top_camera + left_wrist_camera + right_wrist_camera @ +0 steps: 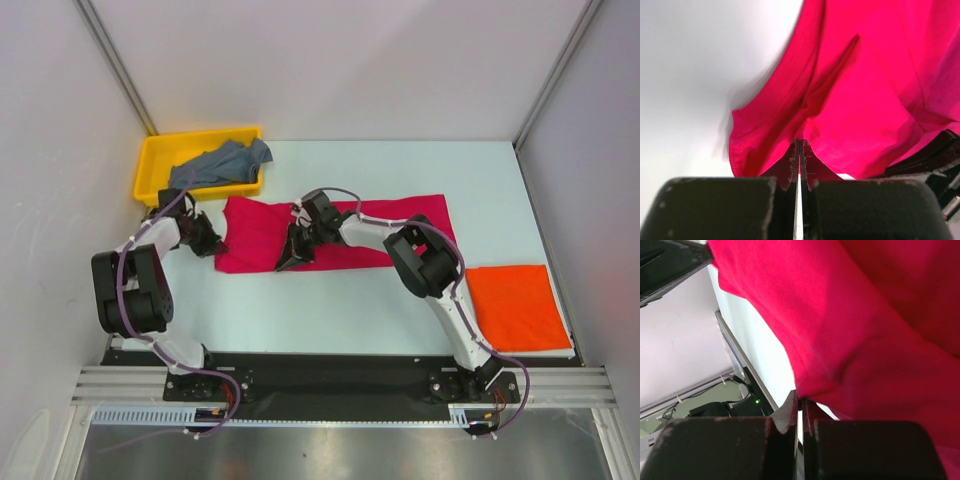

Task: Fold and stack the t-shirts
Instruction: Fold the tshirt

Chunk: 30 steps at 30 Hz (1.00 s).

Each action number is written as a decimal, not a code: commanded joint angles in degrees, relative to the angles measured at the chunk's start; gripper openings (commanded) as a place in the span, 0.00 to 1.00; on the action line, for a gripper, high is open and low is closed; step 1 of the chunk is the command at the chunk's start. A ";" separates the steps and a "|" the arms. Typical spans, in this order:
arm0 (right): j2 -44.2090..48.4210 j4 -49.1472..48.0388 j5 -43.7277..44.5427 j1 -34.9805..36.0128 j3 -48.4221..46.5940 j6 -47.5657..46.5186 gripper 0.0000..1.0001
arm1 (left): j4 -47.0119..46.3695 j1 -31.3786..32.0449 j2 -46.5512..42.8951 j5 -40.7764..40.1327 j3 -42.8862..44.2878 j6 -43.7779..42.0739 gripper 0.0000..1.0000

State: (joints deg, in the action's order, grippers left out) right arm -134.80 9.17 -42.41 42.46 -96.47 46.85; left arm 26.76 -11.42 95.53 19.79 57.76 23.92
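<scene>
Grip left: left gripper (799,142) pinched fully closed on the hemmed edge of crimson-pink t-shirt (855,90), cloth tenting up from the tips.
Grip right: right gripper (800,401) likewise clamped tight on the same shirt's hem, only a thin bite of cloth.
Shirt: spread wide on table (330,310), between far and near edges; left end just beside yellow tray (148,170). Left grip at its left end, right grip on its near edge, partway along.
Others: orange-red t-shirt (515,305) folded flat by near right corner; grey-blue t-shirt (222,162) bunched in the tray at far left corner.
Step (judged): fold of crimson-pink shirt, both pinches set, lift not yet done.
Do it well: raise both grips together, same height, hem taut between them; carry toward far edge, lay edge on edge; no release until cloth lies flat.
Risk: thin pinches, likely slip if pulled apart hard.
</scene>
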 commanded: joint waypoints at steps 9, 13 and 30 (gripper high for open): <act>3.58 4.89 0.84 -7.03 -7.59 -3.34 0.00 | -2.77 2.80 0.44 3.93 9.82 3.41 0.00; 0.43 8.93 -0.38 -9.49 -13.12 -6.77 0.00 | -3.65 4.30 4.13 4.47 12.90 4.90 0.00; -10.75 12.28 -7.95 -13.01 -26.94 -4.05 0.06 | -2.16 4.39 10.47 4.03 20.91 6.58 0.00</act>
State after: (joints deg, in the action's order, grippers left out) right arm -146.12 21.37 -47.66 29.04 -123.52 42.35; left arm 24.67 -7.01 106.39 24.18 77.62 30.55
